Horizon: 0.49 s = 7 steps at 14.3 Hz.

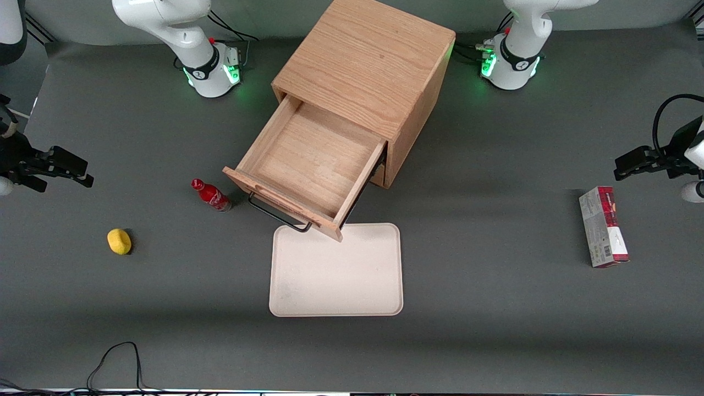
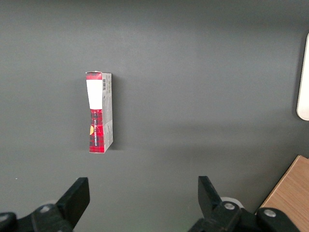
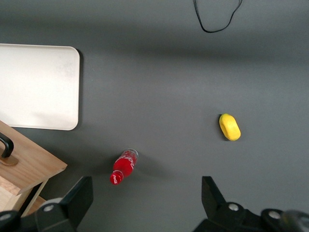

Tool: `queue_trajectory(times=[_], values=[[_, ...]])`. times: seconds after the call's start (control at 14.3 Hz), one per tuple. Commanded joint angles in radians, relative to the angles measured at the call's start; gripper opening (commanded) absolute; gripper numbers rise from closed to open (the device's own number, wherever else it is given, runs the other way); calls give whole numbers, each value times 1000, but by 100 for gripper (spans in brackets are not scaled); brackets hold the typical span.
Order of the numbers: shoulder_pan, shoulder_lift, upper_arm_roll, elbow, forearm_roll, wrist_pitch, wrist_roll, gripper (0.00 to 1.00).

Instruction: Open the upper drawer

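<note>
— Where's the upper drawer point(image 1: 308, 165) now?

— Upper middle of the front view, pulled well out of the wooden cabinet point(image 1: 374, 66). Its inside is bare wood, nothing in it. The black wire handle point(image 1: 278, 215) on its front hangs just over the top edge of the cream tray point(image 1: 335, 280), which sits nearer the front camera and holds nothing either.

— Anything close to it?

— A small red bottle point(image 1: 210, 195) lies on the grey tabletop point(image 1: 495, 308) just beside the drawer's front corner, apart from it. A yellow lemon-like thing point(image 1: 119, 241) rests farther toward the working arm's end. A red and grey carton point(image 1: 603, 226) lies well off toward the parked arm's end.

— And the hand?

— The hand point(image 1: 69, 168) hovers at the left edge of the front view, well apart from the drawer, fingers spread wide and holding nothing. A loose black cable point(image 1: 118, 363) loops at the lower left.
</note>
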Motion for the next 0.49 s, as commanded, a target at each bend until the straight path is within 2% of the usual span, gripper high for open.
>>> queue_trajectory(times=[0.0, 0.07, 0.21, 0.42], values=[[-14, -21, 29, -27, -36, 24, 23, 100], [-14, -9, 35, -5, -62, 21, 23, 100], [-46, -4, 70, 13, -67, 15, 23, 100], [-60, -6, 76, 9, -66, 12, 26, 100]])
